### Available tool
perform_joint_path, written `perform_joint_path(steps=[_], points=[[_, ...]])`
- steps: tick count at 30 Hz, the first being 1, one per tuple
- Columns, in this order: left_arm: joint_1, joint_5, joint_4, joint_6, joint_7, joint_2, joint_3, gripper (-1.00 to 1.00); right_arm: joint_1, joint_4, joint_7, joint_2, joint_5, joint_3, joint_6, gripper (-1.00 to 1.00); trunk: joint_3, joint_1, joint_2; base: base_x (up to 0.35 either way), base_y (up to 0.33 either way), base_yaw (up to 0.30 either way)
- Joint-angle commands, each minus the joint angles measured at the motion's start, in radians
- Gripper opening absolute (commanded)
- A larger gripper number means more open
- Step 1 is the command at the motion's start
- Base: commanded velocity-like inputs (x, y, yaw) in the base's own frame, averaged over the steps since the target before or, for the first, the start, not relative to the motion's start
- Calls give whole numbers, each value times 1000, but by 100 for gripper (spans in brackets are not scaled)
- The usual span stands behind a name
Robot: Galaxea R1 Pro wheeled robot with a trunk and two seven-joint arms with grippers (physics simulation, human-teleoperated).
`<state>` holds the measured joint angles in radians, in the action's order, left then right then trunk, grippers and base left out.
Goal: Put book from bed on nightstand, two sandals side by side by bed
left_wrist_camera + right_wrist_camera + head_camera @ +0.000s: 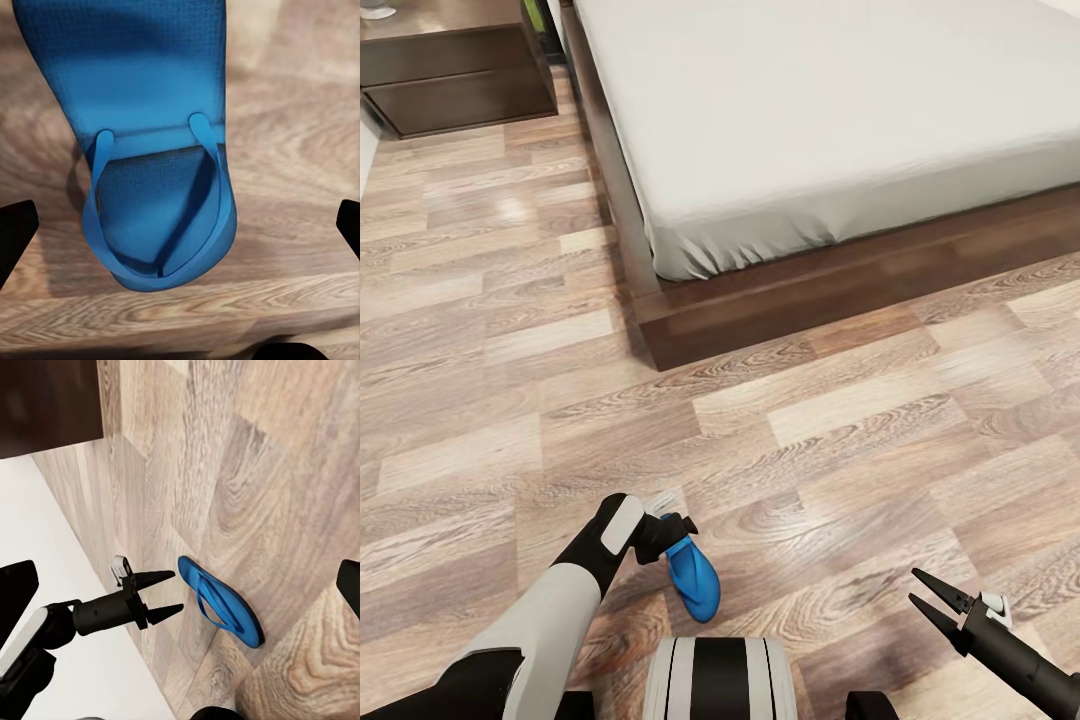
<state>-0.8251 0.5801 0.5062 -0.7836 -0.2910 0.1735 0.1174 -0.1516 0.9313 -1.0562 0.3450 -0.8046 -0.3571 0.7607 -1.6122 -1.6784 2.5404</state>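
One bright blue sandal (693, 585) lies flat on the wood floor just in front of my base. My left gripper (678, 528) hovers over its end, open. In the left wrist view the sandal (157, 150) and its toe strap lie between my spread fingertips (15, 232). The right wrist view shows the left gripper (177, 591) beside the sandal (221, 601), its jaws apart and empty. My right gripper (913, 586) hangs open over bare floor at the lower right. The bed (780, 300) with its grey mattress stands ahead, and a nightstand (450, 70) is at the far left. The book is out of view.
The bed's dark wooden corner (660, 345) juts toward me. A strip of plank floor (490, 300) runs between the bed's side and the nightstand. A white object (375, 10) sits on the nightstand's top.
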Motion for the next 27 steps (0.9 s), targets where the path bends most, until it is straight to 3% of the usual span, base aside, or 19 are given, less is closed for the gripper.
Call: perform_joint_path(steps=[1,16,27], points=[[0,11,1,-3,-10,1,5,100,0,0,-1,0,-4,0,6,100,-1,0,0,0,0,0],[0,10,1,-3,-10,1,5,100,0,0,-1,0,-5,0,6,100,-1,0,0,0,0,0],[0,10,0,-3,-10,1,5,100,0,0,-1,0,-5,0,6,100,-43,-5,3,0,0,0]])
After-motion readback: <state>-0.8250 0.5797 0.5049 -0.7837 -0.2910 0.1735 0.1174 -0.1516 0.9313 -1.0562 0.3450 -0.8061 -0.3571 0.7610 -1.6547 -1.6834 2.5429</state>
